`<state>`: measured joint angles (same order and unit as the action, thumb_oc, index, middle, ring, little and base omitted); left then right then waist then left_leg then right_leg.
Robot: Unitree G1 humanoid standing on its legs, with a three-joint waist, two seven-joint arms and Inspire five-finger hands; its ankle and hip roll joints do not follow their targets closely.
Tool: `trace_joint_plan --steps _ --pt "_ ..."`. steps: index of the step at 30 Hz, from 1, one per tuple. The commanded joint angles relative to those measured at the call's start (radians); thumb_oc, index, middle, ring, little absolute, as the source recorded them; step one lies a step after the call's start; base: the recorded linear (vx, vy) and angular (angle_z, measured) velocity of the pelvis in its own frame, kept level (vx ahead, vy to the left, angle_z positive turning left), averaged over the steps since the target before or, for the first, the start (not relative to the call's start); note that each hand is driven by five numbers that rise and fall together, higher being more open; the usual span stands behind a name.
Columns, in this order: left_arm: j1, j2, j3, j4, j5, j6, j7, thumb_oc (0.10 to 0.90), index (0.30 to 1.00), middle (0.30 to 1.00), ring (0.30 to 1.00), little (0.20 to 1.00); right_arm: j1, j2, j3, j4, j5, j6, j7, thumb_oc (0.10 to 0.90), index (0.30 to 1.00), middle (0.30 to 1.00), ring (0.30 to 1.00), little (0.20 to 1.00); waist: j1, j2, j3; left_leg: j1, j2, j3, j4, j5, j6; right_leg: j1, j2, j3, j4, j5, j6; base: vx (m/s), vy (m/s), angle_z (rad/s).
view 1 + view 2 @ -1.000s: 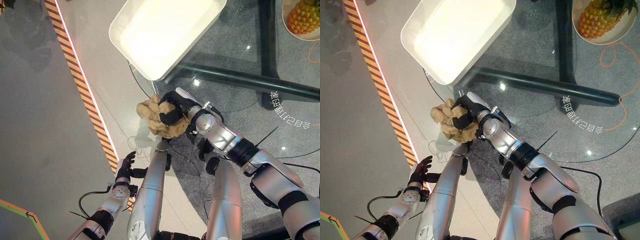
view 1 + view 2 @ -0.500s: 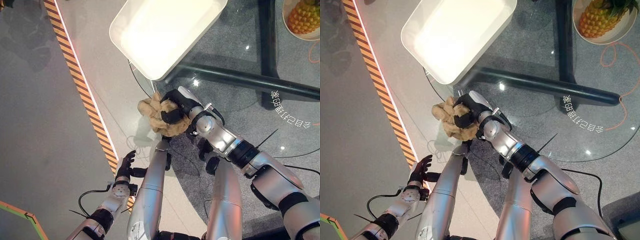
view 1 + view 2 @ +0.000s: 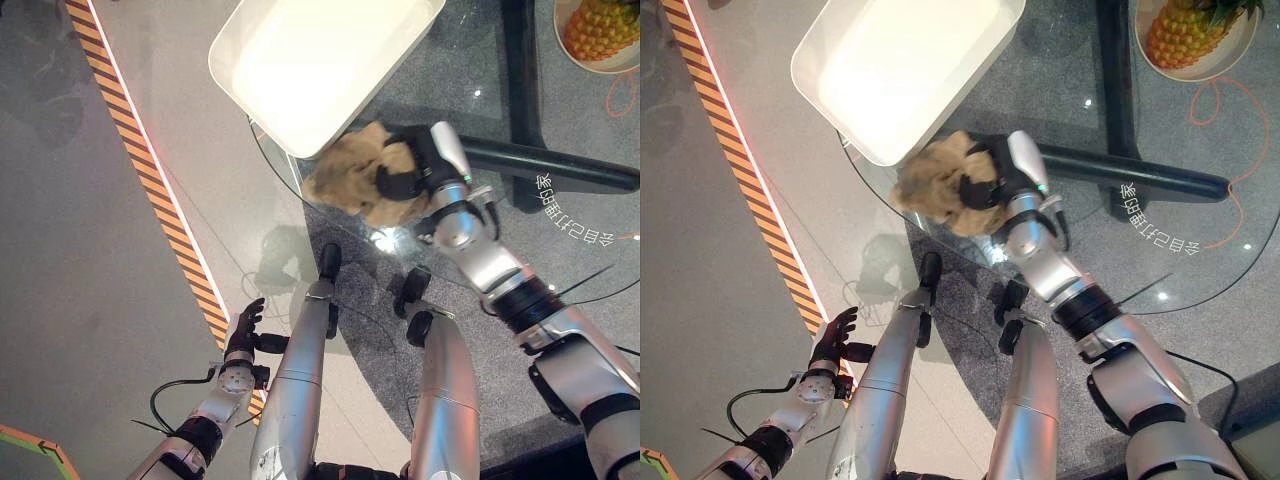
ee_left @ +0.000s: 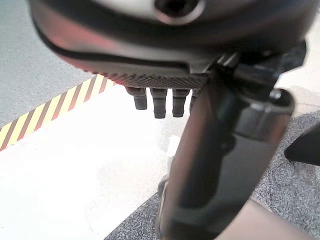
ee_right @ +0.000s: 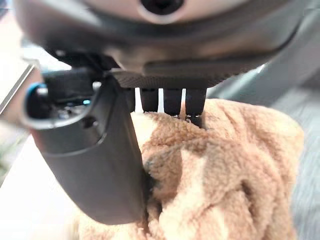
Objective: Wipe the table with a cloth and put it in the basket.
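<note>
A crumpled tan cloth is bunched in my right hand, whose fingers and thumb are curled round it. It hangs over the rim of the round glass table, right beside the near corner of the white basket. Whether the cloth touches the glass I cannot tell. In the right wrist view the thumb presses into the fleecy cloth. My left hand hangs low over the floor at the lower left, fingers relaxed and holding nothing.
A pineapple in a bowl stands at the table's far right. A dark base bar shows through the glass. An orange and black striped line runs along the floor to the left.
My right hand has carried the cloth forward and to the right, from beyond the table's edge to over the glass beside the basket's corner. The left hand stays low.
</note>
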<state>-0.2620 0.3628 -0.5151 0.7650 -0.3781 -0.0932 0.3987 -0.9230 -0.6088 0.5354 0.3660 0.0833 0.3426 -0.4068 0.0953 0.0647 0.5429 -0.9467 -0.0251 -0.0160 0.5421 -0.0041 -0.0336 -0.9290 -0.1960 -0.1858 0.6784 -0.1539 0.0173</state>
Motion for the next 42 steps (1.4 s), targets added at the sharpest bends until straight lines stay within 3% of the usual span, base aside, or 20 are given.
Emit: trace_joint_plan --steps 1,8,21,31,34,42 --pt "0.122 -0.022 0.015 -0.013 -0.006 -0.018 -0.009 0.800 0.900 0.900 0.900 0.900 -0.022 -0.153 -0.045 -0.062 -0.024 -0.015 -0.083 0.100 0.300 0.300 0.300 0.200 -0.015 0.042 -0.023 0.076 -0.016 0.127 0.002 -0.112 0.081 -0.009 0.080 0.001 -0.073 0.090 0.008 0.00 -0.021 -0.06" --pt "0.115 -0.015 0.016 -0.009 -0.012 -0.022 -0.015 0.800 0.900 0.900 0.900 0.900 -0.050 -0.179 -0.026 -0.005 -0.036 0.008 -0.069 0.100 0.300 0.300 0.300 0.200 -0.015 0.045 -0.023 0.071 -0.017 0.125 0.003 -0.113 0.078 -0.009 0.083 0.000 -0.078 0.084 0.004 0.00 -0.012 -0.05" --pt "0.091 -0.006 -0.010 -0.012 -0.025 -0.019 -0.016 0.800 0.900 0.900 0.900 0.900 -0.121 -0.165 0.067 0.082 -0.081 -0.028 0.021 0.100 0.300 0.300 0.300 0.200 -0.005 0.059 -0.023 0.061 -0.019 0.130 -0.007 -0.103 0.072 -0.015 0.081 -0.009 -0.090 0.082 0.000 -0.01 -0.005 -0.01" --pt "0.090 -0.006 -0.020 0.010 -0.012 -0.039 -0.021 0.800 0.900 0.900 0.900 0.900 -0.193 -0.186 0.091 0.266 -0.054 0.029 -0.100 0.100 0.300 0.300 0.300 0.200 0.006 0.070 -0.023 0.063 -0.017 0.128 -0.009 -0.106 0.069 -0.015 0.076 -0.013 -0.091 0.081 -0.002 0.00 -0.003 0.00" --pt "0.101 0.012 -0.023 -0.001 -0.017 -0.040 -0.022 0.800 0.900 0.900 0.900 0.900 -0.198 -0.247 0.076 0.332 -0.039 0.022 -0.124 0.100 0.300 0.300 0.300 0.200 0.000 0.067 -0.023 0.065 -0.016 0.127 -0.008 -0.111 0.071 -0.016 0.080 -0.011 -0.090 0.085 0.001 0.00 0.000 0.00" --pt "0.117 0.051 -0.006 -0.025 -0.032 -0.043 -0.023 0.800 0.900 0.900 0.900 0.900 -0.104 -0.363 -0.017 0.309 0.011 0.013 -0.199 0.100 0.300 0.300 0.300 0.200 -0.032 0.043 -0.023 0.074 -0.007 0.136 -0.009 -0.119 0.076 -0.010 0.094 -0.003 -0.105 0.093 0.007 0.00 -0.043 0.02"
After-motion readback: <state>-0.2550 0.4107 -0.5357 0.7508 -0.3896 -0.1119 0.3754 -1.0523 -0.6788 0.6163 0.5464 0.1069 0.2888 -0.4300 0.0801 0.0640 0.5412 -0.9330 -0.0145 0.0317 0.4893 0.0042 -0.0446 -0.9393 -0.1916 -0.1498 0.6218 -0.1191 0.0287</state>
